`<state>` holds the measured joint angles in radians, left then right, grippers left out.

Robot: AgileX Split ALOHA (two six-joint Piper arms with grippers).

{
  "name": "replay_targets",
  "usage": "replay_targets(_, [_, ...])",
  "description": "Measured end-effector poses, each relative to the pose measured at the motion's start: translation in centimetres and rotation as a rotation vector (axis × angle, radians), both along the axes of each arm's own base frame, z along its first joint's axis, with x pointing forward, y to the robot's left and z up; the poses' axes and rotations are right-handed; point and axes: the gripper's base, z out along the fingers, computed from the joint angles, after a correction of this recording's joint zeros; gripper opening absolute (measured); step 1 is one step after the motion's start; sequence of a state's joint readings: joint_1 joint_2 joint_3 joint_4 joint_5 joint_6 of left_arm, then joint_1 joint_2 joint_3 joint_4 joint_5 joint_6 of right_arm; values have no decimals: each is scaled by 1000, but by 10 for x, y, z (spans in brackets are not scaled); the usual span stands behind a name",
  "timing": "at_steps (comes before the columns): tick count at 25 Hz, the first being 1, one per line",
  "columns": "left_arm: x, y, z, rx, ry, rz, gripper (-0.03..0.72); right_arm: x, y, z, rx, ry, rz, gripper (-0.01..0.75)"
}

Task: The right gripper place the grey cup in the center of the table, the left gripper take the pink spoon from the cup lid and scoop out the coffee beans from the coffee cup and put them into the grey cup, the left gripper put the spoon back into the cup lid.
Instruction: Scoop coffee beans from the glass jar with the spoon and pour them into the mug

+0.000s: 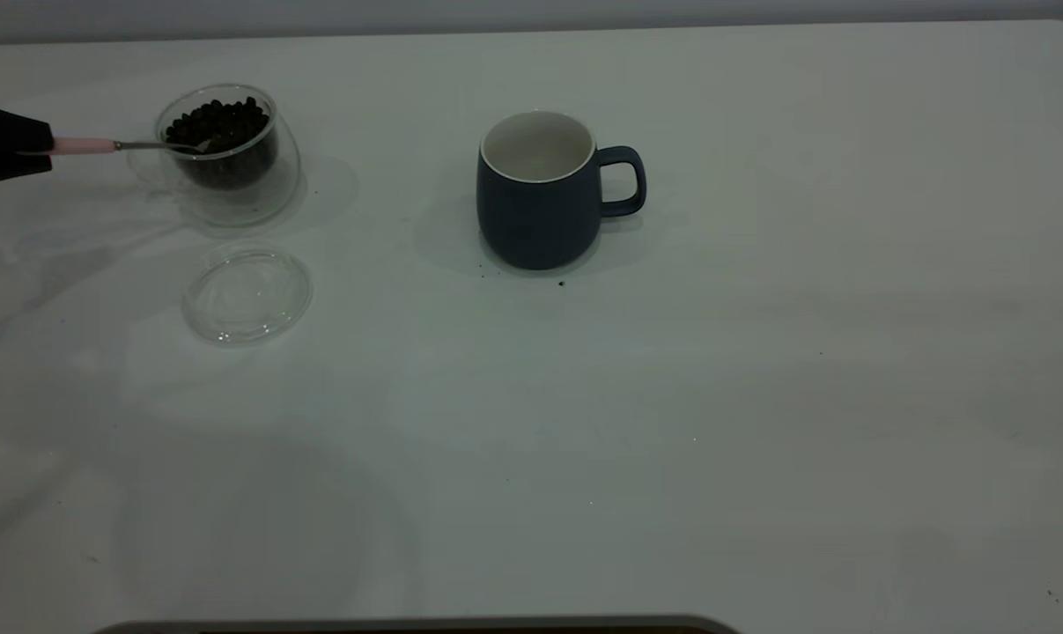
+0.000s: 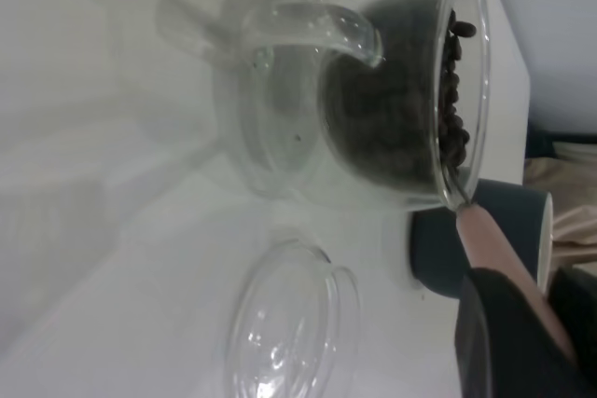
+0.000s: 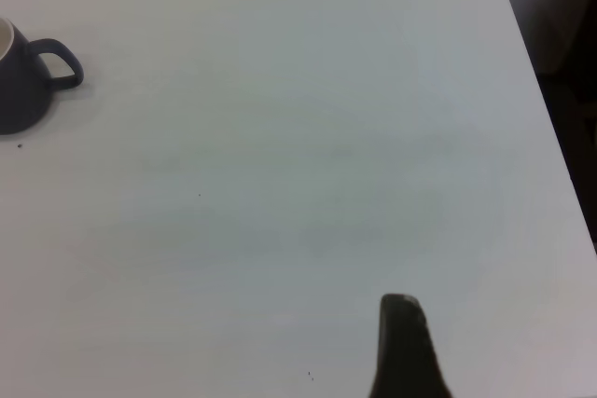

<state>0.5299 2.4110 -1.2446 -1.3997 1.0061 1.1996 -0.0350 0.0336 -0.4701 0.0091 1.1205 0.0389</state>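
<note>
The left tool [image 1: 29,148] sits at the far left edge, clamped on the pink spoon [image 1: 86,145] by its handle. The metal bowl reaches out ahead of the tool over the rim of the coffee cup [image 1: 223,150] and rests on the coffee beans [image 1: 218,123], I'd guess so it can dig in for a scoop. The cup lid [image 1: 247,293] lies bare just beside the glass, near the tool, ready to take the spoon again. Well beyond, the grey cup [image 1: 540,189] stands upright mid-surface, no beans visible inside, handle pointing away from the tool. The right tool [image 3: 403,347] hangs off to the right over bare white surface [image 1: 760,396]; its fingers stand open. A few dark specks dot the top.
</note>
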Motion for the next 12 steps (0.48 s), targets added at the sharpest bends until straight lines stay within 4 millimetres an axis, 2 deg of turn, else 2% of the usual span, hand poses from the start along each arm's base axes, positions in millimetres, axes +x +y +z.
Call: replay_targets(12, [2, 0, 2, -24, -13, 26, 127, 0, 0, 0, 0, 0, 0, 537])
